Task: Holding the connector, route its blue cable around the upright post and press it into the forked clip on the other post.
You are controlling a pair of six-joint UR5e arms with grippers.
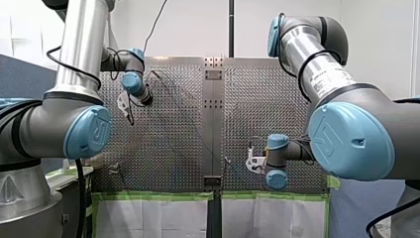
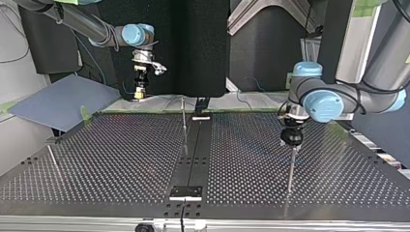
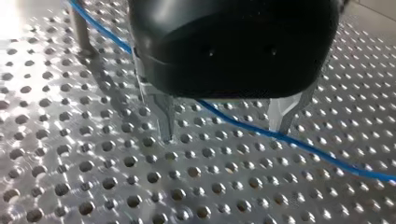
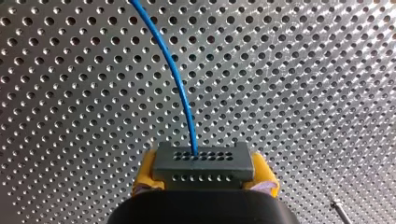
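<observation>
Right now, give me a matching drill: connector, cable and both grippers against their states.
Things:
1 connector
2 blue cable
3 my left gripper
4 my right gripper

States:
a open, metal fingers apart, gripping nothing
b grey, clamped between yellow pads
c shut on the connector
d leaves the connector and curves away over the table

Pairs: 1-b, 2-d, 3-a, 4-c

- Front view: from the near side, high, looking over the perforated table point(image 1: 168, 139).
- Top view: from the far side, low, facing back.
- Wrist views: very near the table; both show the blue cable point(image 3: 299, 144), probably the same one.
</observation>
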